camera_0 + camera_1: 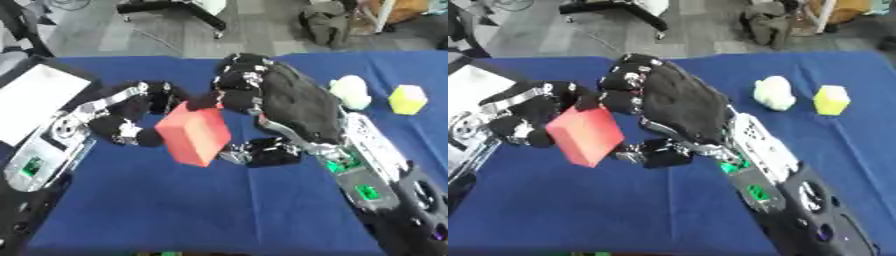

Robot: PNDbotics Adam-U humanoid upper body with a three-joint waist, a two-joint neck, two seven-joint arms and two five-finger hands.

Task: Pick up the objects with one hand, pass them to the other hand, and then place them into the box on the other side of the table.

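A red block [194, 134] is hanging in the air over the middle of the blue bench [192, 210], tipped to one side. Both hands are touching it. The right hand [262, 95] is reaching over from the right, and its fingers are curling down onto the top of the block while its thumb is sitting under the block's lower right edge, so it is clamping the block. The left hand [131, 117] is coming in from the left, with its fingers curling around the block's left side. A pale green lump [352, 91] and a yellow block [408, 99] are lying near each other on the far right of the bench, well apart from the hands. A white box [35, 100] is sitting at the left edge.
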